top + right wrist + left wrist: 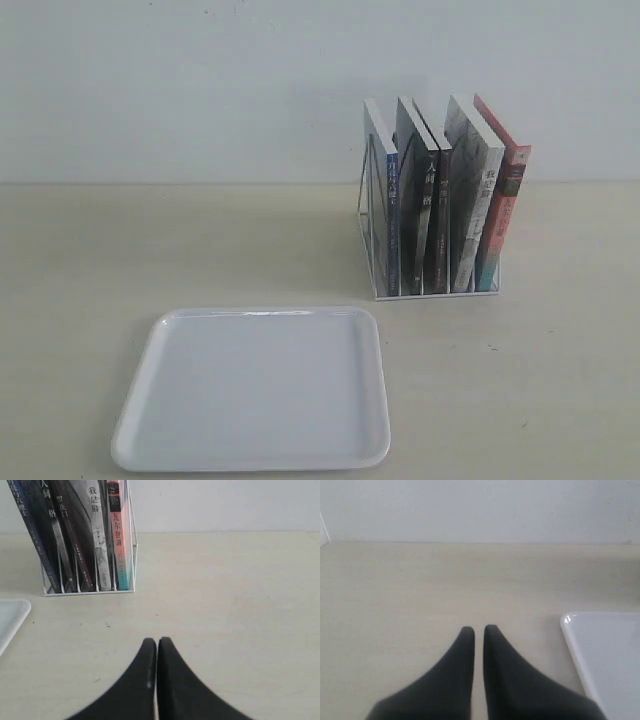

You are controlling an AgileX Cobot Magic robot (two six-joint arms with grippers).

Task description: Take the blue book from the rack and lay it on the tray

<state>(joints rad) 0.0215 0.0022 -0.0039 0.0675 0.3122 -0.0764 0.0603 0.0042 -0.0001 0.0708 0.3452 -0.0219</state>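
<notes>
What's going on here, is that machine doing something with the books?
Nothing is being handled yet. The blue book stands at the rack's left end in the exterior view, beside other books. The tray lies on the table in front with no book on it. The left gripper and right gripper are both shut and hold nothing.

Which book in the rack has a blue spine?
The blue book, at the left end of the rack in the exterior view. The black-spined books, the grey-spined book and the red-orange book stand to its right.
</notes>
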